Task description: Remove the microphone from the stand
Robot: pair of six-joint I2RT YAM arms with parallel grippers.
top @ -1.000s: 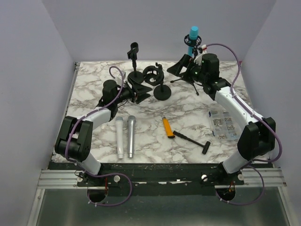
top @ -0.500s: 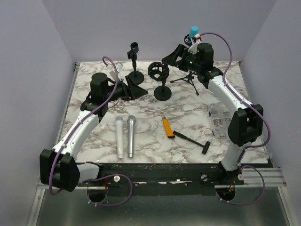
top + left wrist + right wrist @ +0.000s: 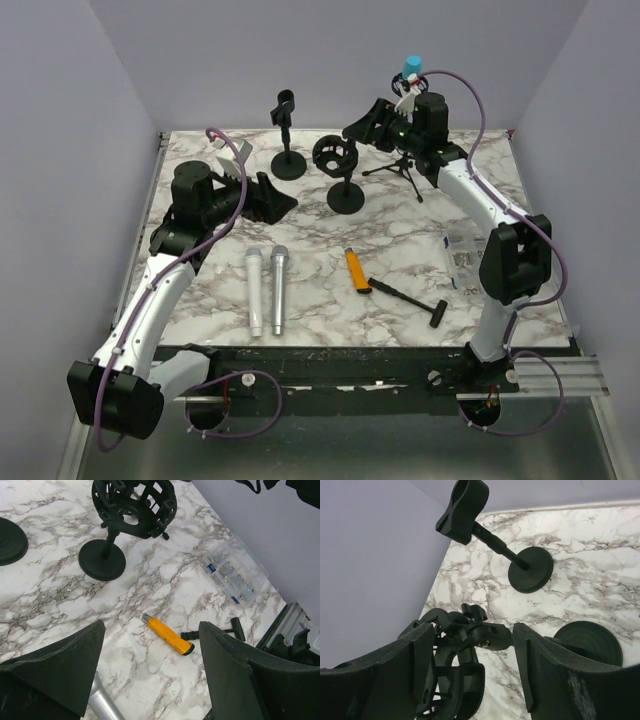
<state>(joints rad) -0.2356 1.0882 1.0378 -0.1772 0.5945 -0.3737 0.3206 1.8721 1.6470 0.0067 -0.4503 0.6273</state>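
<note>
A teal microphone [image 3: 410, 69] stands upright in a black tripod stand [image 3: 402, 166] at the back right, partly hidden behind my right arm. My right gripper [image 3: 362, 122] is open and empty, held in the air left of that microphone and above a black shock-mount stand [image 3: 335, 158]. In the right wrist view its open gripper [image 3: 472, 636] frames the shock mount [image 3: 451, 665] without touching it. My left gripper [image 3: 272, 201] is open and empty, high over the table left of the stands. It is also open in the left wrist view [image 3: 151, 645].
A black clip stand [image 3: 286, 112] stands at the back centre. A white and a silver microphone [image 3: 267, 290] lie at the front left. An orange utility knife [image 3: 357, 270], a black hammer-like tool [image 3: 410, 298] and a clear parts box [image 3: 475, 262] lie to the right.
My left arm has drawn back to the left, away from the stands. My right gripper has moved slightly left and back.
</note>
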